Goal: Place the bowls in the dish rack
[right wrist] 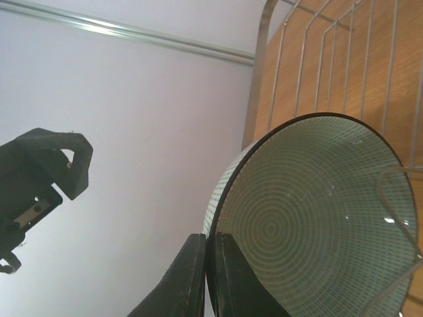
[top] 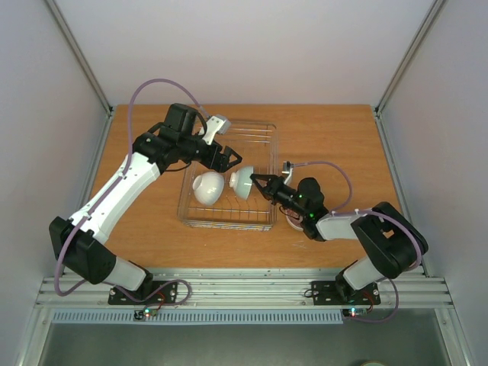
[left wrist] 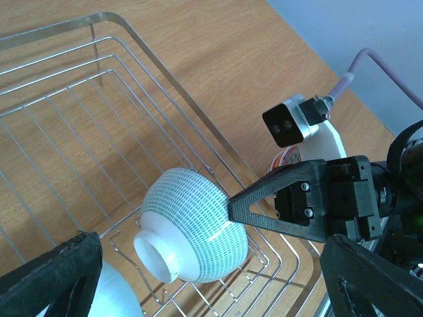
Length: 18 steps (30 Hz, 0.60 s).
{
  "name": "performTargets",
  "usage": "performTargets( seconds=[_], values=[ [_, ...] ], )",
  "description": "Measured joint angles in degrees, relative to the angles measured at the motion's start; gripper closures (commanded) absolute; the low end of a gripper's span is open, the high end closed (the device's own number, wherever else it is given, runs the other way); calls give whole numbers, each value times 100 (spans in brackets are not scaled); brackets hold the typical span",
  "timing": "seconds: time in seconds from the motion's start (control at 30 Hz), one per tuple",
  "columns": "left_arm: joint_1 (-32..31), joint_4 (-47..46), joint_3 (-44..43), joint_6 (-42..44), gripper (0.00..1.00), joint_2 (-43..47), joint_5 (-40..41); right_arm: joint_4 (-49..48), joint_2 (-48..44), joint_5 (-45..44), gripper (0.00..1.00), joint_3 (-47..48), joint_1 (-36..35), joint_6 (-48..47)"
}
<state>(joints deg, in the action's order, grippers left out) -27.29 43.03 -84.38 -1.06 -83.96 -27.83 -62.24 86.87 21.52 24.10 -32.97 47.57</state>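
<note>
The right fingers (right wrist: 193, 274) are pinched tight on the rim of a pale green bowl (left wrist: 195, 221), one finger inside the lip and one outside. From where I stand the bowl is tipped on its side. Its white foot points away from the right arm and its ringed inside faces back along it. It sits within the dish rack (top: 229, 217), in the right half towards the near wall. I cannot tell whether it rests on the wires or hangs just above them.

Just beside it on the left, also inside the rack, a white bowl (top: 208, 187) lies on its side. I cannot tell whether the two bowls touch.

The left fingers (top: 231, 158) are spread wide with nothing between them. They hover over the rack just behind the two bowls.

Outside the rack's right wall, a third bowl (top: 290, 222) sits on the wooden counter (top: 335, 137), mostly hidden under the right arm.
</note>
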Motion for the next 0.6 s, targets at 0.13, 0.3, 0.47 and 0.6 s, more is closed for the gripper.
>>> performTargets(
  seconds=[0.13, 0.3, 0.47, 0.6],
  values=[
    [0, 0, 0, 0, 10, 0, 0, 24, 57, -13, 87, -4, 28, 83],
    [2, 0, 0, 0, 10, 0, -2, 704, -140, -74, 74, -17, 39, 46],
    [0, 0, 0, 0, 10, 0, -2, 1421, -361, -122, 65, 13, 52, -26],
    [2, 0, 0, 0, 10, 0, -2, 1635, -437, -92, 60, 83, 52, -50]
  ],
)
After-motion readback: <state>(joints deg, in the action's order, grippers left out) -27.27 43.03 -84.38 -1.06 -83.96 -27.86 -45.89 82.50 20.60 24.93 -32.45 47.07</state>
